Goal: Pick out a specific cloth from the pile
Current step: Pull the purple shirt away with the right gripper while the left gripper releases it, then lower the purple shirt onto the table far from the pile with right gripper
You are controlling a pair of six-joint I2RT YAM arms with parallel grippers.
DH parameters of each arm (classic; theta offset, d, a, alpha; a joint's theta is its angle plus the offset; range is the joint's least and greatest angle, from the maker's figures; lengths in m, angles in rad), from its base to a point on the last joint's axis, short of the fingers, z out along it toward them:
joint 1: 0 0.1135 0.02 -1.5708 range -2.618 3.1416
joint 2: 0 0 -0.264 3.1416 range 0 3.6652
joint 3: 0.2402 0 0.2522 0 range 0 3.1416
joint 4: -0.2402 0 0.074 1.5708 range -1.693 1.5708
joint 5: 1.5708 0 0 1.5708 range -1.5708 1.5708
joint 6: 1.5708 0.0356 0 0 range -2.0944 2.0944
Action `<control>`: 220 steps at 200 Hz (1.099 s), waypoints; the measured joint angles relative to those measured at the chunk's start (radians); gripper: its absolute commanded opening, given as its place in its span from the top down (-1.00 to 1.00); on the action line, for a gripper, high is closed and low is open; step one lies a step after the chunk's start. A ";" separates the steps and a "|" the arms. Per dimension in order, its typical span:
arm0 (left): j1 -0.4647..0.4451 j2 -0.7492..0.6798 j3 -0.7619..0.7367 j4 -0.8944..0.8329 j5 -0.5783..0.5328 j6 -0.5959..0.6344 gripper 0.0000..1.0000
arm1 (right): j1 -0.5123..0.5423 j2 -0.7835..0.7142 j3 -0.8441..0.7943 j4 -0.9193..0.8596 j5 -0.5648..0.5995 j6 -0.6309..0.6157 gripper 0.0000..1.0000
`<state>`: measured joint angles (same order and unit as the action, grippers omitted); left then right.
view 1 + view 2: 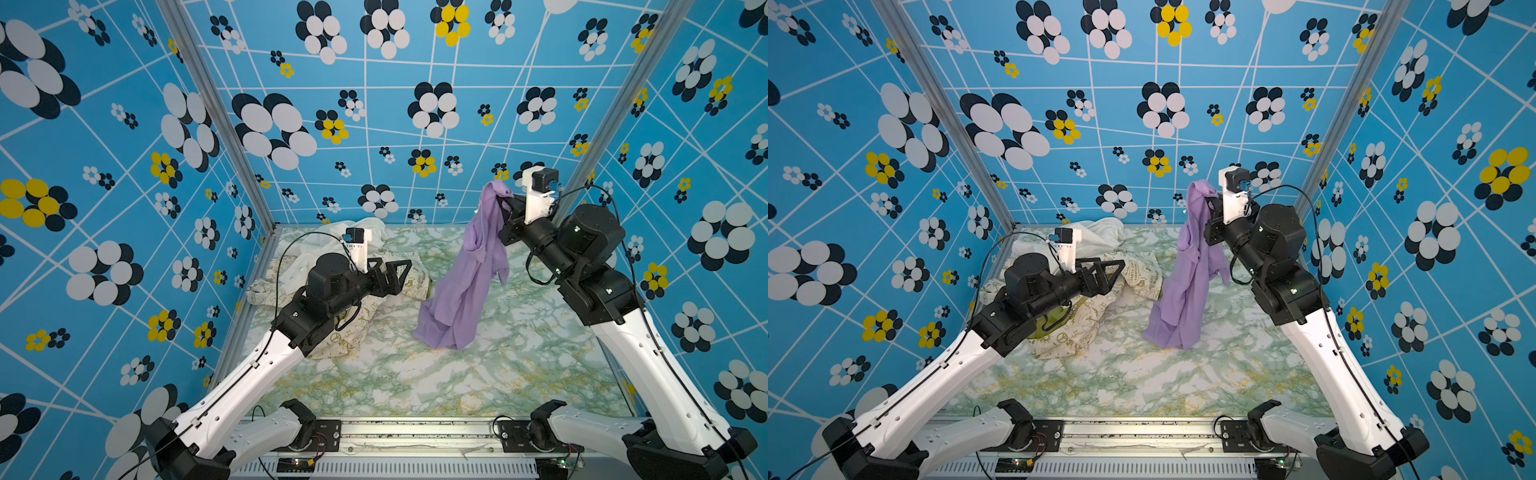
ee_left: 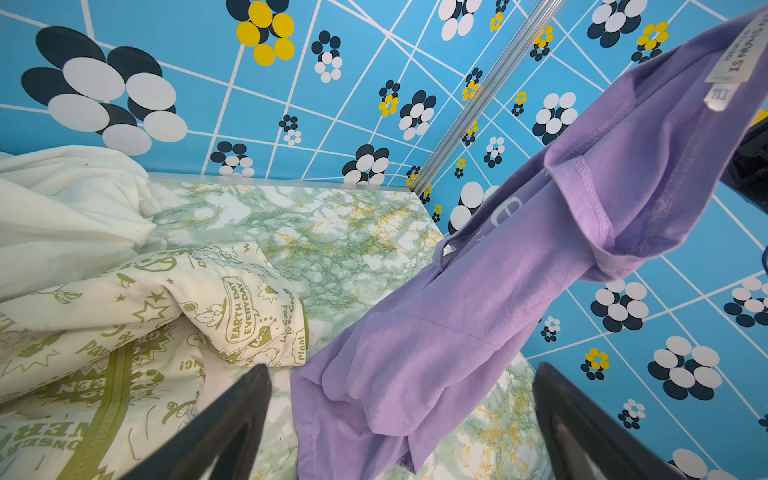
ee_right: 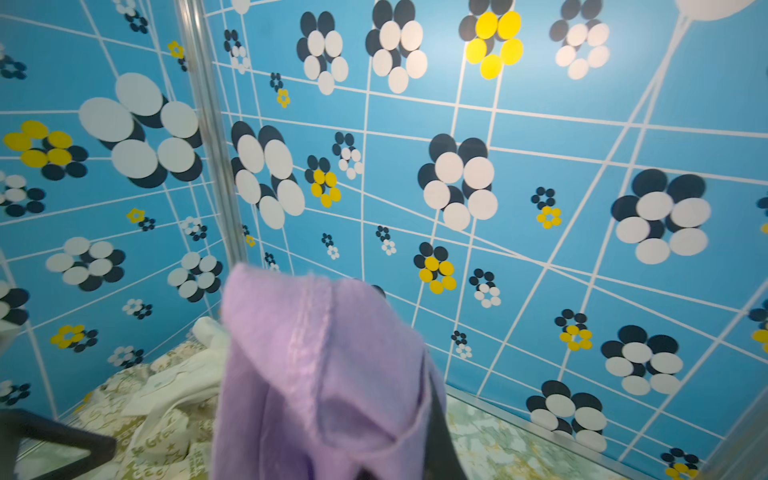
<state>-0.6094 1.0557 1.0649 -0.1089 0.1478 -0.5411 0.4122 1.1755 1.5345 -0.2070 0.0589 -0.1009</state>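
Observation:
The cloth (image 1: pixel 461 282) (image 1: pixel 1187 282), a lavender garment, hangs from my raised right gripper (image 1: pixel 500 201) (image 1: pixel 1208 203), which is shut on its upper edge near the back wall. Its lower end rests on the table, apart from the pile. In the right wrist view the cloth (image 3: pixel 324 374) drapes over the right gripper (image 3: pixel 374 457) and hides most of it. The pile (image 1: pixel 270 286) (image 1: pixel 1067 336), white and cream fabric with olive prints, lies at the back left. Over the pile my left gripper (image 1: pixel 405 276) (image 1: pixel 1119 276) (image 2: pixel 401 370) stands open and holds nothing. It faces the cloth (image 2: pixel 478 311).
The table (image 1: pixel 415 374) is marbled green and white, enclosed by blue flowered walls with metal corner posts (image 1: pixel 232 124). A metal rail (image 1: pixel 415 432) with both arm bases runs along the front edge. The white cloth (image 2: pixel 62 208) of the pile lies against the back wall.

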 measured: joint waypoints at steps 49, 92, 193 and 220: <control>0.003 -0.008 -0.014 -0.030 -0.029 0.000 -0.98 | -0.204 0.165 0.143 -0.017 -0.012 0.014 1.00; 0.014 -0.036 -0.020 -0.064 -0.048 -0.001 -0.99 | -0.353 0.483 0.504 -0.130 -0.067 0.089 1.00; 0.015 -0.109 -0.093 -0.072 -0.074 -0.024 -0.98 | -0.375 0.453 0.550 -0.161 -0.150 0.136 1.00; 0.020 -0.118 -0.106 -0.072 -0.075 -0.027 -0.99 | -0.377 0.394 0.219 -0.127 -0.135 0.146 1.00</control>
<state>-0.5896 0.9379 0.9585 -0.1806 0.0727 -0.5686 0.0357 1.5696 1.7535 -0.3344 -0.0761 0.0448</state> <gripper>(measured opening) 0.992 0.059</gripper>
